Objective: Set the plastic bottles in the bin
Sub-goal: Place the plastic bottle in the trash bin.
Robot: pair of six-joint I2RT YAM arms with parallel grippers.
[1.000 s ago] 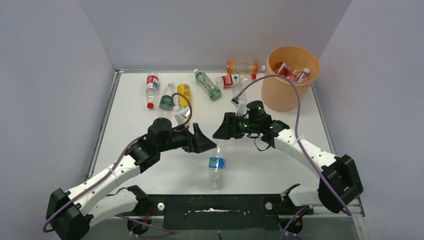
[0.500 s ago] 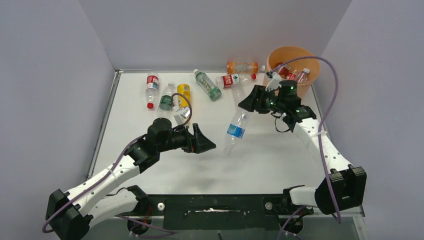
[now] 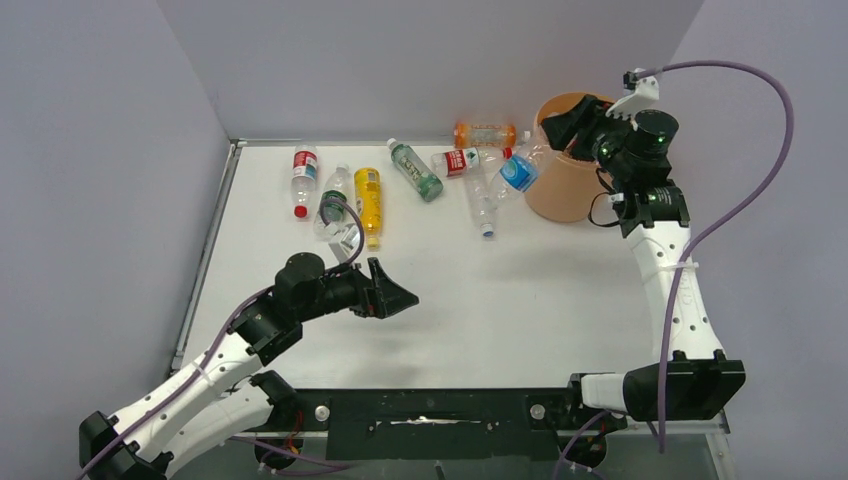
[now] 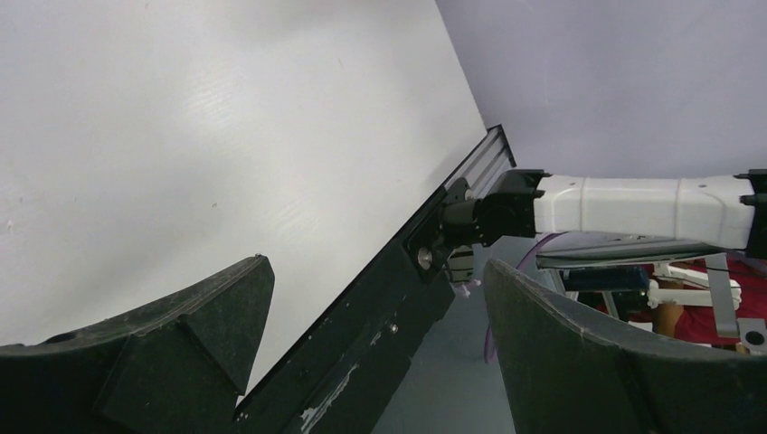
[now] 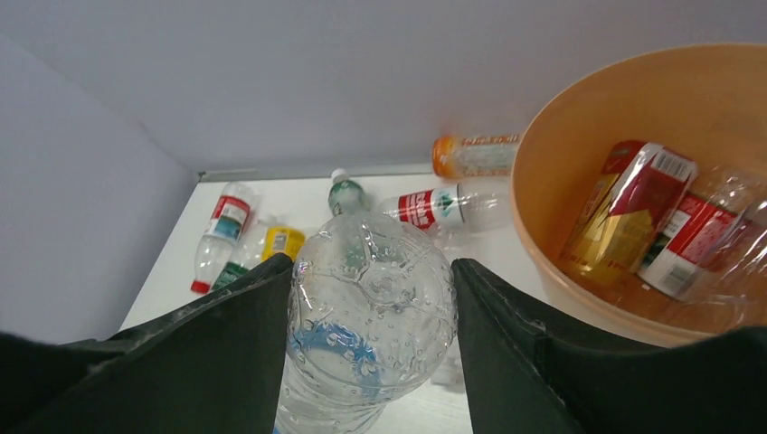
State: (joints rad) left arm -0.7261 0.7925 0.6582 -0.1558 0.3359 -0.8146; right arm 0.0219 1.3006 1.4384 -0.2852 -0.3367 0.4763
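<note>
My right gripper (image 3: 553,135) is shut on a clear bottle with a blue label (image 3: 515,173). It holds the bottle in the air beside the left rim of the peach-orange bin (image 3: 560,195), cap end hanging down-left. In the right wrist view the bottle (image 5: 366,298) fills the gap between the fingers of the gripper (image 5: 371,264), with the bin (image 5: 552,172) to the right holding red-gold and red-labelled bottles (image 5: 624,203). My left gripper (image 3: 400,297) is open and empty over the near-middle table; it shows open in the left wrist view (image 4: 377,264).
Bottles lie along the back of the table: red-labelled (image 3: 303,175), green-labelled (image 3: 332,200), yellow (image 3: 368,190), green (image 3: 415,168), red-labelled clear (image 3: 465,160), orange (image 3: 487,133). Grey walls close the back and sides. The table's near edge rail (image 4: 398,298) lies below my left gripper.
My right gripper has carried the blue-labelled bottle from the middle of the table up and back-right to the bin's rim. My left arm has drawn back slightly toward the near left.
</note>
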